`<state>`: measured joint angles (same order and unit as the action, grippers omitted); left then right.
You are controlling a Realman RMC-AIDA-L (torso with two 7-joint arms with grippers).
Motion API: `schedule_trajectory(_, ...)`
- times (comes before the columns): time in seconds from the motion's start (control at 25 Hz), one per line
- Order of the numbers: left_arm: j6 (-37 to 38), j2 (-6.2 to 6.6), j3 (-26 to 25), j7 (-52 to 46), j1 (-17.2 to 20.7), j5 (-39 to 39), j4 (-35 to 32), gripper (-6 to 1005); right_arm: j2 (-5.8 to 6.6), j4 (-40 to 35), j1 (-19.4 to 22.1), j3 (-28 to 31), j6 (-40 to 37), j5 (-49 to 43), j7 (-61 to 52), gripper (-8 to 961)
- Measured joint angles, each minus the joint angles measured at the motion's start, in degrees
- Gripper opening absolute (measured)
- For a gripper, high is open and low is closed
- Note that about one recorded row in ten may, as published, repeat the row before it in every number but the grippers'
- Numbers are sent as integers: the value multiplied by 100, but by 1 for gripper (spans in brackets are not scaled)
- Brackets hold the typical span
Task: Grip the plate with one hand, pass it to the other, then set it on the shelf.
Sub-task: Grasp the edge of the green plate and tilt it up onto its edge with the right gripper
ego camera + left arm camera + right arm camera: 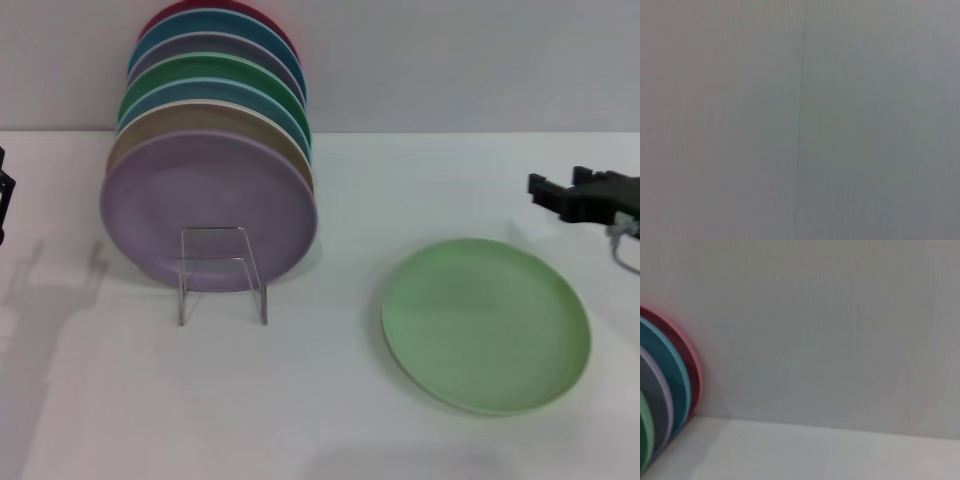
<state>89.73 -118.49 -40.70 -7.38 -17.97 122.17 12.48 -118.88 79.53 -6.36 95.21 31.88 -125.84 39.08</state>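
Observation:
The light pastel-green plate (487, 325) lies flat on the white table at the right front. The shelf, a clear acrylic and wire rack (222, 262), stands at the left and holds several plates on edge, with a lilac plate (205, 205) at the front. My right gripper (560, 195) is low over the table at the right edge, behind the green plate and apart from it, holding nothing. My left gripper (4, 205) barely shows at the far left edge, away from the rack. The left wrist view shows only a plain grey surface.
Behind the lilac plate stand tan, teal, dark green, grey-purple, blue and red plates (215, 60), leaning back toward the wall. Their rims show in the right wrist view (670, 390). White tabletop lies between the rack and the green plate.

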Motion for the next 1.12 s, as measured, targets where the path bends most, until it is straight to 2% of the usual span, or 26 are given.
schedule_trajectory(0.04,-8,-1,0,0,-8,-2,0,725,0,0,0,0,0,0,0,606)
schedule_trajectory(0.2,-27,-16,1,0,-57,-1,0,725,7,338,-270,606,1325,-743,-577,605)
schedule_trajectory(0.6,-36,-25,-21,0,-108,-1,79,724,40,472,-1140,2272,4268,-1330,-1286,605)
schedule_trajectory(0.84,-36,-25,-3,-45,-111,-2,80,724,49,329,-1442,2672,4880,-1777,-1338,600)
schedule_trajectory(1.12,-36,-33,2,-59,-111,-18,144,724,118,-344,-1808,2771,5041,-2188,-1309,589)
